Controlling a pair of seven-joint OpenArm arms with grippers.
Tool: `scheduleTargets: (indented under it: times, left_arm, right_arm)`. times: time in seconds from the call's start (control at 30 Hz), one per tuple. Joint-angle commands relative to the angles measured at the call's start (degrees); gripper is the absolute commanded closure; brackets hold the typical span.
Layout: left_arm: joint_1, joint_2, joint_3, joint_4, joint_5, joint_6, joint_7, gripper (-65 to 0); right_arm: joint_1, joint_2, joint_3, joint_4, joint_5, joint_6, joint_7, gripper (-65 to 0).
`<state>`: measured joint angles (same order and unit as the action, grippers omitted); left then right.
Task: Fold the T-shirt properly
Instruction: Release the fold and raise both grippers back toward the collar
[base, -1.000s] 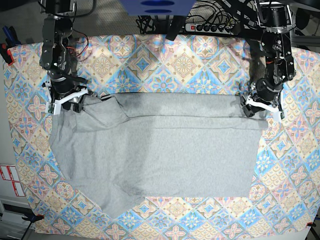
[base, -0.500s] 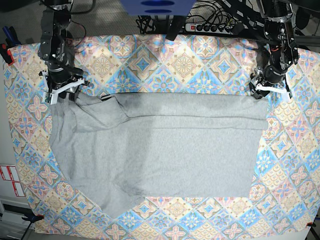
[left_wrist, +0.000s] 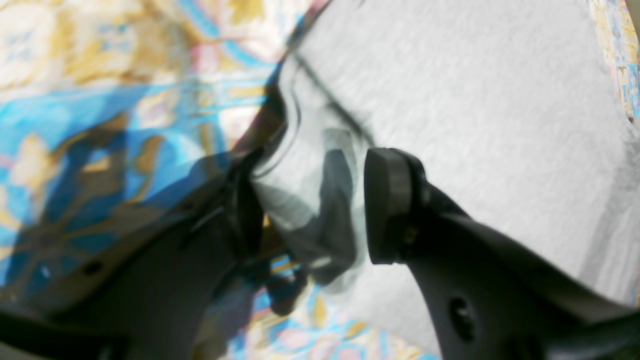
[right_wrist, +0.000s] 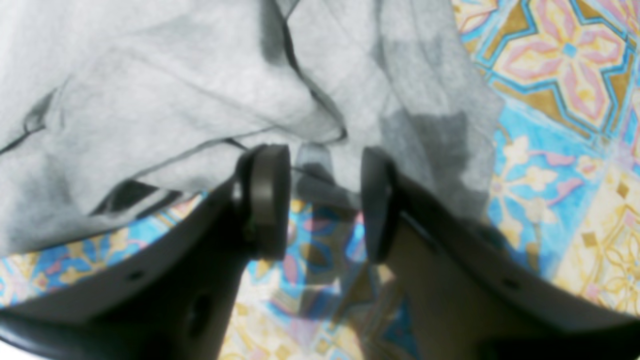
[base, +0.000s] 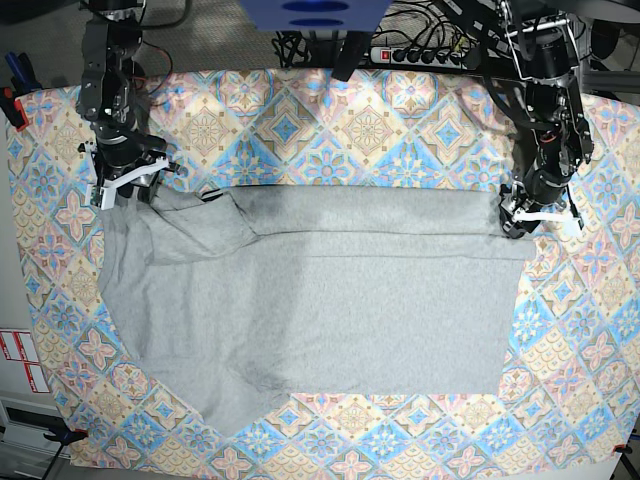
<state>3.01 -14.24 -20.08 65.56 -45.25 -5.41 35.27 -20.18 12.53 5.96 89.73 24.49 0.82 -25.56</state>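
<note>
Since a second ago the left arm lowers toward the T-shirt (base: 330, 290); left gripper (left_wrist: 310, 205) and right gripper (right_wrist: 325, 200) jaws gape, holding nothing.

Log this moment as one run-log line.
light grey knit T-shirt: flat, partly folded on patterned cloth | left gripper: open at corner | right gripper: open at edge

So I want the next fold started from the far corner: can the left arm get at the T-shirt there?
Probably yes: the left gripper hangs open right at the T-shirt corner, cloth edge between its jaws, nothing blocking.
</note>
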Motion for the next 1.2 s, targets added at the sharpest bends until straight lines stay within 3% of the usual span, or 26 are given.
scheduleTargets:
  times: [0.0,0.17,0.4,0.63,0.9,1.17]
  left_arm:
    - [0.38,0.22,0.34,-0.02,0.11,0.27,2.32,-22.3]
    - [0.29,0.22,3.33,0.33,-0.24,0.27,2.14,0.0]
    - [0.82,0.22,3.42,0.33,-0.24,0.27,2.05,0.0]
    - [0.64,0.22,3.42,0.33,-0.24,0.27,1.96,0.0]
    - [0.56,0.04,3.42,0.33,-0.24,0.27,1.88,0.0]
    - [0.56,-0.05,3.42,0.33,-0.24,0.27,1.88,0.0]
  right_arm:
    - [-0.43,0.70,0.42,0.95,0.26,0.28,1.17,-22.8]
    - [-1.66,0.70,1.56,0.77,0.34,0.28,1.17,-22.9]
    - [-2.98,0.26,6.57,0.60,0.78,0.19,1.08,-24.2]
    - [-1.84,-2.47,11.23,-0.28,0.78,0.10,-4.90,-32.1]
    - [1.77,-3.17,11.58,-4.41,1.14,0.10,-7.71,-35.2]
    - [7.83,-2.82,11.23,-14.44,13.97,0.19,-7.89,-35.2]
